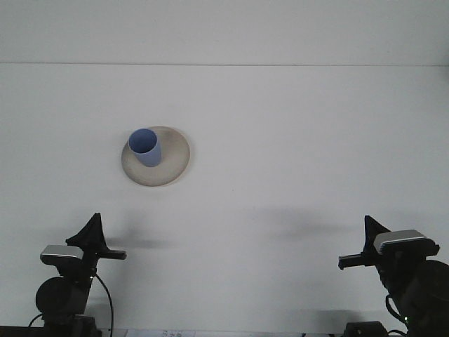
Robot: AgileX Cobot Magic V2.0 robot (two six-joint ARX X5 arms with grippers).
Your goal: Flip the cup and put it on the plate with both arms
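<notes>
Not much besides the main stuff, honestly. What you had in front of you was a plain white table (295, 140) that filled nearly the whole shot, matte and evenly lit. It ran back to a thin straight line, and above that was a pale wall (224, 31) about the same shade. A couple of faint grey shadows (298, 226) lay on the tabletop toward the near side. Right at the bottom edge was a light strip (210, 333), too small to make out.

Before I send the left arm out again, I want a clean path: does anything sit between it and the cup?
Nothing visible does. Only bare table lies between the left gripper and the blue cup, which stands on the plate.
</notes>
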